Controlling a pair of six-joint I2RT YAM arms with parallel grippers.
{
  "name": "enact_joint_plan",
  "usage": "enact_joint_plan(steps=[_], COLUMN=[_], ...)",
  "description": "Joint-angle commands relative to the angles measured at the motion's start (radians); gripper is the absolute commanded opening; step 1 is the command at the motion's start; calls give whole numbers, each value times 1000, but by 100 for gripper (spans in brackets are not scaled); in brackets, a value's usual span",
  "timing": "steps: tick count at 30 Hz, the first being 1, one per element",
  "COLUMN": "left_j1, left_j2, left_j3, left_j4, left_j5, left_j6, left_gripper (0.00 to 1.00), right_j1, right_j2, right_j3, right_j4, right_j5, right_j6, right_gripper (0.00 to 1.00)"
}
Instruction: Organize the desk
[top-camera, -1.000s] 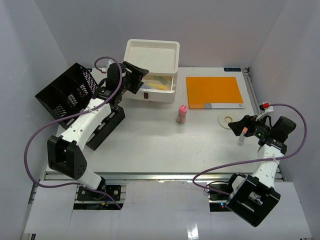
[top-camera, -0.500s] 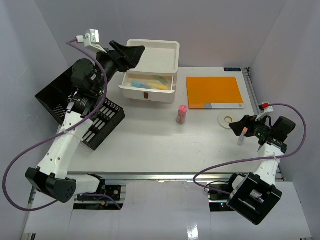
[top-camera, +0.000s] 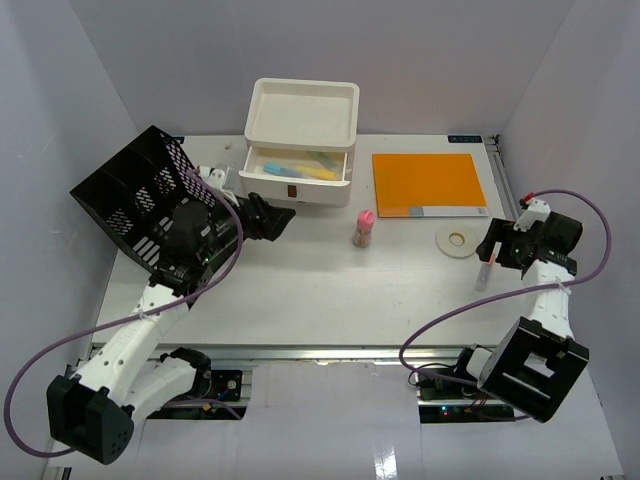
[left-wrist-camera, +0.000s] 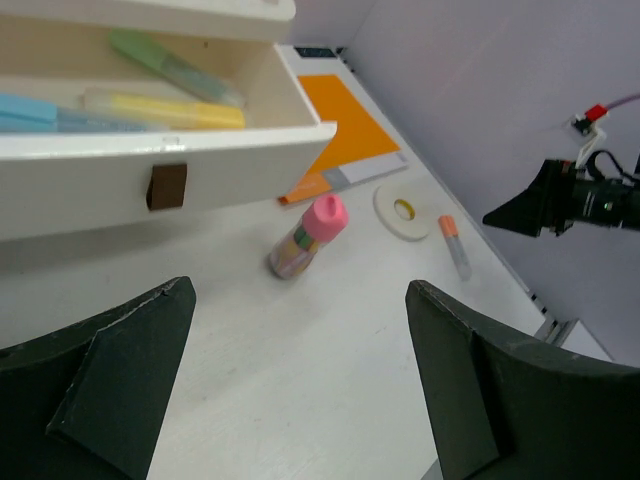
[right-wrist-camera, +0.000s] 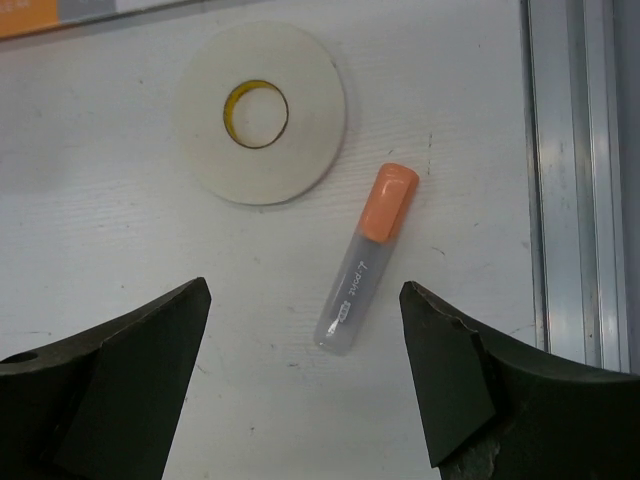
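Left end effector (top-camera: 283, 215) sank — flat white desk (top-camera: 330, 285) below.

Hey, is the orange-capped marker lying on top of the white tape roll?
No, the orange-capped marker lies on the desk beside the tape roll, with a gap between them.

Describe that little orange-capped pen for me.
The orange-capped pen is a short tube: translucent greyish barrel with small print, orange cap on. It lies flat and slanted on the white desk, beside the white tape roll but apart from it. Only the desk touches it; the right gripper hangs open above.
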Motion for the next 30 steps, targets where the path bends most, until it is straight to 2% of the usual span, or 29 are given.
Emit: enact_joint_plan(steps=[1,7,13,24,26,30], left_j1=[5,5,5,5,5,5], left_j2=[-140,-287,-380,-397,-405,-418], left_j3=[-86,-170,-181,-168,-170,-173], left_j4=[-12,-125,-150,-196,-216,-235], left_j5=[1,-42,-32,6,3,-1], left_j6=[109,194,194,199,205,209], left_gripper=[98,98,98,98,98,98], right_j1=[105,136,151,187,187,187], right_j2=[48,149,205,384,416,437], right_j3=[18,22,36,66,63,50], right_j4=[-20,-21,-16,30,36,47], right_j5=[283,416,447,533,540,531], right_j6=[18,23,5,59,66,68], right_gripper=[82,81,83,80,78,61])
